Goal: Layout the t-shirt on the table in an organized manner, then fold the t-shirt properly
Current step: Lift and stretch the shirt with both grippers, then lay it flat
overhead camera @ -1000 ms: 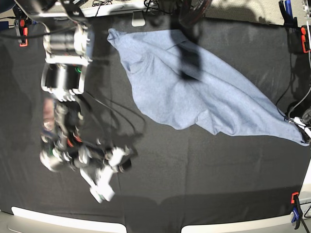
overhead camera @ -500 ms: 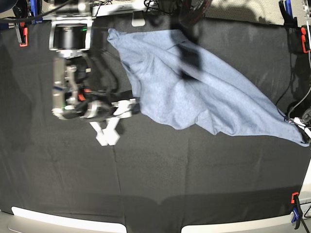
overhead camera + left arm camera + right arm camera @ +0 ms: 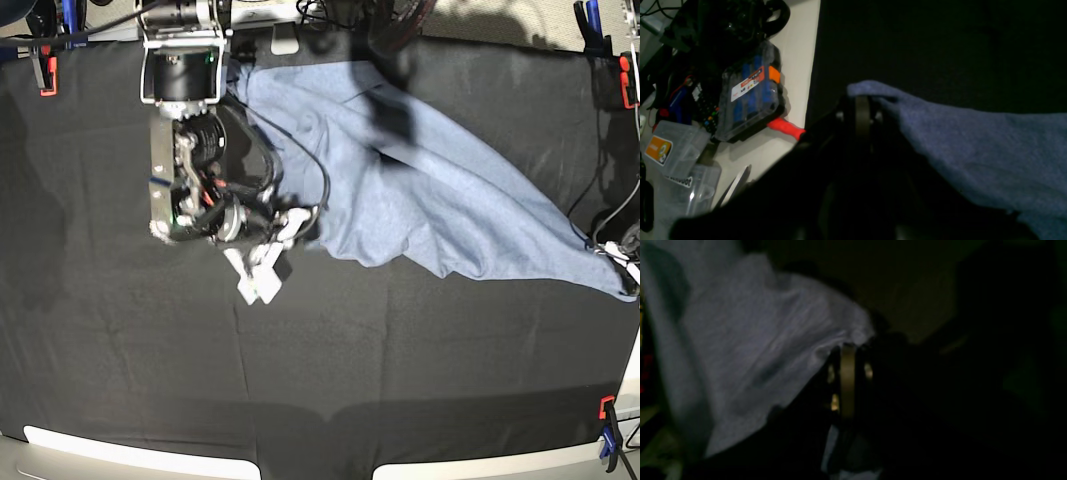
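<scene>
Shirt: your blue-grey shirt [image 3: 400,190] lies bunched and slanting over the table [image 3: 400,360], from upper left of the base view down to the right edge; not folded, creases running along it.
Shirt right end: drawn to a narrow point at your left gripper [image 3: 860,103].
Shirt lower edge: wavy, with a small peak near the middle.
Left gripper: closed, you have the shirt's tip pinched in it.
Right gripper [image 3: 848,356]: closed on the shirt, fabric gathered into creases at the fingertips; your right wrist view is dark and blurry.
Right arm [image 3: 190,160]: over the shirt's left part in the base view, hiding some of it; a cable [image 3: 320,170] loops across the fabric.
Table cover: black cloth [image 3: 120,370], faint creases, under your shirt.
Clamps: orange-black one [image 3: 47,75] at upper left, another [image 3: 607,430] at lower right of the base view.
Side stuff: your left wrist view has an organizer [image 3: 750,93], clear boxes [image 3: 676,146] and a red handle [image 3: 785,127] beside the black cloth.
</scene>
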Motion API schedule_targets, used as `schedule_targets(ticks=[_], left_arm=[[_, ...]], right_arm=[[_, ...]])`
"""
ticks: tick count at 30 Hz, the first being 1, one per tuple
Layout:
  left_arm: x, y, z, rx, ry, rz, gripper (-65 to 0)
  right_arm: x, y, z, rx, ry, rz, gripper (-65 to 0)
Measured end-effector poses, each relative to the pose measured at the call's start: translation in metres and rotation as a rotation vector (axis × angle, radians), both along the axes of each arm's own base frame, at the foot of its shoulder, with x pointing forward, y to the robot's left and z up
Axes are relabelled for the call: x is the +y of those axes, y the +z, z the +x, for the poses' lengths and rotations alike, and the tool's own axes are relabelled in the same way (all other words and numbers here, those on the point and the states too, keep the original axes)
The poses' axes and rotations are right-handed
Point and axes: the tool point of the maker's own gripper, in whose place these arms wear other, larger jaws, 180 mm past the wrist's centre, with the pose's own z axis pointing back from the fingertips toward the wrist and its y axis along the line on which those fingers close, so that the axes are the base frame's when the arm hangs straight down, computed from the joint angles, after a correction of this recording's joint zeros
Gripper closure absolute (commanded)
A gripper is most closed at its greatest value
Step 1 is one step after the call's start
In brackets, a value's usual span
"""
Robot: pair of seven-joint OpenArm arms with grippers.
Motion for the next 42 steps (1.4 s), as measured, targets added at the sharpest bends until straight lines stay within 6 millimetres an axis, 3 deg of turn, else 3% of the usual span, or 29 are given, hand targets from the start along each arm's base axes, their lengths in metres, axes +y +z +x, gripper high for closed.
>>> schedule_targets(ticks=[3,8,10,15,20,22,26,31,34,39,42], left_arm=[[0.0,0.0,0.0,0.0,0.0,0.0,0.0],[-0.001,0.002,0.001,-0.01,-0.004,0.001,0.0],[-0.001,0.003,0.002,-0.02,-0.008,0.001,0.0],[-0.002,0.006,0.004,-0.034,-0.009,-0.009,0.0],[-0.009,0.02,0.012,-0.133,-0.024,-0.077,0.0],[-0.011,0.023,0.013,-0.156,-0.025,-0.1,0.0],[-0.016,0.033,0.021,-0.196,-0.042,-0.121,0.0],[-0.021,0.073,0.052,-0.283,-0.045,-0.138,0.0],[-0.029,0.09,0.066,-0.322,-0.047,-0.158,0.0],[-0.055,0.092,0.089,-0.304,-0.114,-0.096,0.0],[-0.055,0.092,0.11,-0.308,-0.087,-0.123,0.0]], right_arm=[[-0.016,0.021,0.023,-0.096,0.001,-0.121,0.0],[-0.03,0.13,0.093,-0.419,-0.033,-0.161,0.0],[-0.04,0.16,0.113,-0.502,-0.04,-0.209,0.0],[-0.084,0.198,0.145,-0.595,-0.115,-0.372,0.0],[-0.121,0.248,0.176,-0.694,-0.178,-0.422,0.0],[-0.135,0.246,0.187,-0.678,-0.192,-0.425,0.0],[-0.152,0.223,0.201,-0.593,-0.214,-0.418,0.0],[-0.156,0.241,0.216,-0.656,-0.238,-0.413,0.0],[-0.161,0.241,0.217,-0.65,-0.262,-0.428,0.0],[-0.168,0.222,0.217,-0.6,-0.265,-0.445,0.0],[-0.171,0.202,0.216,-0.547,-0.265,-0.449,0.0]])
